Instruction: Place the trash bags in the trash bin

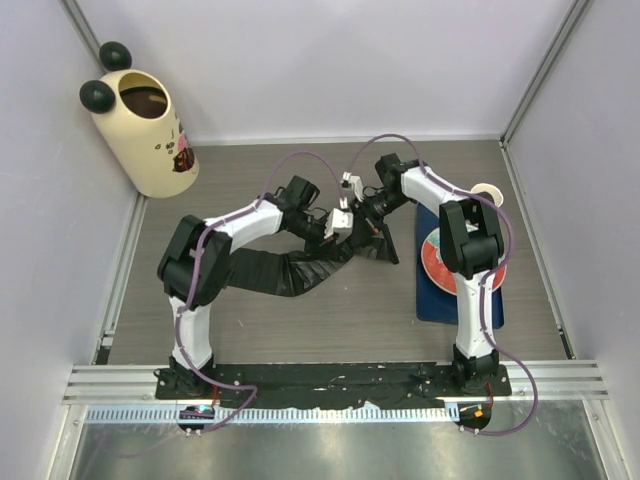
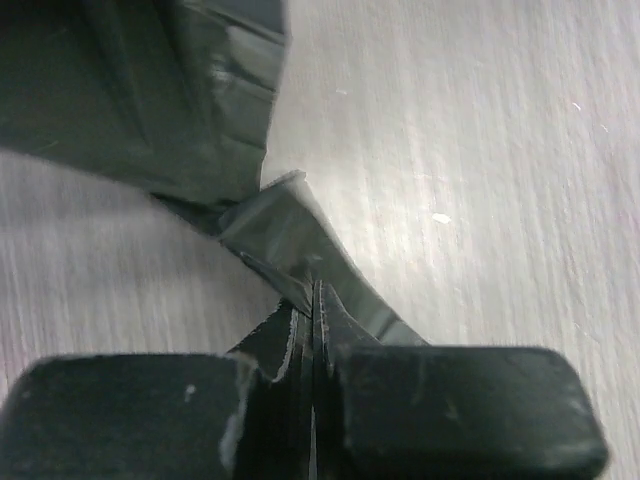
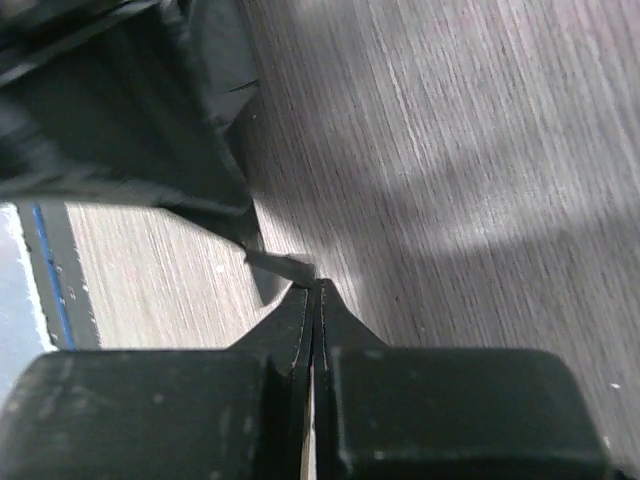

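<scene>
Trash bags (image 1: 290,270) on table (image 1: 260,340), outside trash bin (image 1: 150,140)

Both arms folded inward, wrists close together.
The left arm (image 1: 240,222) angles right and the right arm (image 1: 440,192) bends left. The left gripper (image 2: 315,290) has its jaws pinched shut on a fold of trash bag (image 2: 290,235), and the right gripper (image 3: 318,288) is likewise shut on its corner.

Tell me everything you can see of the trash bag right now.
The trash bag is a glossy black, creased plastic sheet. It lies long and rumpled across the middle of the grey table, apart from the trash bin at the far left. The left hand is shut on a folded strip of it; the right hand is shut on a thin corner.
</scene>
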Available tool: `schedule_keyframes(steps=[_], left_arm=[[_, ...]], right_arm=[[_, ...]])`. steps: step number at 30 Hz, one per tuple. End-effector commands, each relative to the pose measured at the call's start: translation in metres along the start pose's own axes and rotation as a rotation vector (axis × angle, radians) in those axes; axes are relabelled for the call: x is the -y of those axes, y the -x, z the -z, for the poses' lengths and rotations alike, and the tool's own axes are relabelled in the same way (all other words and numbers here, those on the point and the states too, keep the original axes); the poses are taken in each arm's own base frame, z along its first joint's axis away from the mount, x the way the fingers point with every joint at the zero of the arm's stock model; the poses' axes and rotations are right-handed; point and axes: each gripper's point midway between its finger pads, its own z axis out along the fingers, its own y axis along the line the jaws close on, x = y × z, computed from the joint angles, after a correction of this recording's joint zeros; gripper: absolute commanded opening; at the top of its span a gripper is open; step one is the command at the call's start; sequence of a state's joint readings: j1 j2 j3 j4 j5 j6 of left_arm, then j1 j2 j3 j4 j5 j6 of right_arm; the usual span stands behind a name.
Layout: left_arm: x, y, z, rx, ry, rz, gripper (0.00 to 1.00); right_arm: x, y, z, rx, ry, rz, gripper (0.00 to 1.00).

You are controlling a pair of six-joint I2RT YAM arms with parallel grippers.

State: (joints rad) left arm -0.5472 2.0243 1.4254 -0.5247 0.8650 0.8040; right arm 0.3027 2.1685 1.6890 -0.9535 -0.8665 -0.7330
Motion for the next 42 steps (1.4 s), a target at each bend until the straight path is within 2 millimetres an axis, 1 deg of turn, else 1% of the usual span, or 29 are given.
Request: schedule_keyframes(steps=[1, 4, 8, 10, 11, 12, 13, 14, 17, 18, 19, 20, 21, 22, 26, 28, 29, 30, 31, 32, 34, 35, 36, 37, 38, 39, 40, 41, 42], left_arm=[[0.065, -0.014, 0.012, -0.128, -0.069, -0.113, 0.00], [0.079, -0.031, 0.018, -0.181, -0.087, -0.106, 0.00], [0.077, -0.033, 0.021, -0.208, -0.076, -0.101, 0.00], [0.069, -0.030, 0.026, -0.209, -0.045, -0.078, 0.00], [0.064, -0.029, 0.029, -0.205, -0.029, -0.068, 0.00], [0.050, -0.023, 0.037, -0.182, 0.025, -0.033, 0.00], [0.043, -0.019, 0.042, -0.164, 0.050, -0.021, 0.00], [0.033, -0.012, 0.048, -0.146, 0.078, -0.012, 0.00], [0.007, -0.014, 0.070, -0.136, 0.183, 0.049, 0.00], [-0.004, -0.015, 0.077, -0.129, 0.221, 0.048, 0.00], [-0.008, -0.014, 0.080, -0.130, 0.242, 0.047, 0.00], [-0.011, -0.016, 0.083, -0.138, 0.264, 0.042, 0.00], [-0.015, -0.013, 0.086, -0.128, 0.284, 0.032, 0.00], [-0.016, -0.013, 0.086, -0.127, 0.292, 0.033, 0.00], [-0.024, -0.014, 0.090, -0.123, 0.362, 0.080, 0.01], [-0.035, -0.013, 0.096, -0.125, 0.431, 0.075, 0.03], [-0.039, -0.010, 0.099, -0.121, 0.451, 0.078, 0.10], [-0.042, -0.008, 0.100, -0.114, 0.468, 0.101, 0.16], [-0.045, -0.006, 0.103, -0.113, 0.490, 0.119, 0.22], [-0.052, 0.005, 0.110, -0.094, 0.514, 0.126, 0.34], [-0.052, 0.015, 0.118, -0.060, 0.528, 0.190, 0.46], [-0.054, 0.024, 0.125, -0.042, 0.548, 0.194, 0.54], [-0.051, 0.027, 0.129, -0.035, 0.551, 0.209, 0.58], [-0.047, 0.039, 0.141, -0.011, 0.577, 0.195, 0.62], [-0.045, 0.034, 0.151, -0.006, 0.602, 0.224, 0.77], [-0.043, 0.034, 0.161, 0.009, 0.622, 0.252, 0.83], [-0.034, 0.040, 0.176, 0.047, 0.651, 0.316, 0.85], [-0.034, 0.024, 0.193, 0.050, 0.690, 0.389, 0.86], [-0.024, 0.011, 0.202, 0.028, 0.703, 0.465, 0.86]], right_arm=[[0.073, 0.013, 0.030, 0.062, -0.234, -0.086, 0.01], [0.079, 0.011, 0.028, 0.063, -0.261, -0.109, 0.01], [0.079, 0.008, 0.026, 0.061, -0.257, -0.130, 0.01], [0.065, 0.012, 0.029, 0.066, -0.211, -0.113, 0.01], [0.060, 0.015, 0.031, 0.061, -0.197, -0.065, 0.01], [0.055, 0.021, 0.034, 0.060, -0.188, -0.039, 0.01], [0.043, 0.018, 0.036, 0.029, -0.169, -0.039, 0.01], [0.040, 0.018, 0.038, 0.015, -0.170, -0.029, 0.01], [0.039, 0.006, 0.049, -0.041, -0.231, -0.031, 0.01], [0.039, -0.004, 0.049, -0.066, -0.244, -0.042, 0.04], [0.045, -0.009, 0.053, -0.094, -0.297, -0.035, 0.10], [0.045, -0.008, 0.058, -0.095, -0.327, -0.032, 0.18], [0.046, -0.013, 0.059, -0.104, -0.347, -0.054, 0.37], [0.053, -0.016, 0.063, -0.123, -0.399, -0.063, 0.44], [0.065, -0.022, 0.079, -0.158, -0.531, -0.107, 0.47], [0.069, -0.030, 0.082, -0.181, -0.570, -0.109, 0.50], [0.074, -0.033, 0.086, -0.201, -0.608, -0.115, 0.50], [0.075, -0.031, 0.090, -0.198, -0.622, -0.112, 0.53], [0.075, -0.026, 0.091, -0.190, -0.627, -0.111, 0.59], [0.073, -0.021, 0.094, -0.168, -0.625, -0.120, 0.66], [0.064, 0.003, 0.097, -0.097, -0.601, -0.099, 0.79], [0.060, 0.012, 0.097, -0.069, -0.587, -0.106, 0.83], [0.053, 0.029, 0.099, -0.016, -0.557, -0.093, 0.84], [0.047, 0.040, 0.101, 0.017, -0.545, -0.083, 0.87], [0.039, 0.050, 0.099, 0.042, -0.520, -0.064, 0.89], [0.032, 0.064, 0.098, 0.079, -0.498, -0.048, 0.90], [0.024, 0.072, 0.094, 0.087, -0.483, -0.021, 0.90], [0.009, 0.082, 0.079, 0.077, -0.453, 0.025, 0.90], [-0.001, 0.090, 0.070, 0.072, -0.437, 0.058, 0.90]])
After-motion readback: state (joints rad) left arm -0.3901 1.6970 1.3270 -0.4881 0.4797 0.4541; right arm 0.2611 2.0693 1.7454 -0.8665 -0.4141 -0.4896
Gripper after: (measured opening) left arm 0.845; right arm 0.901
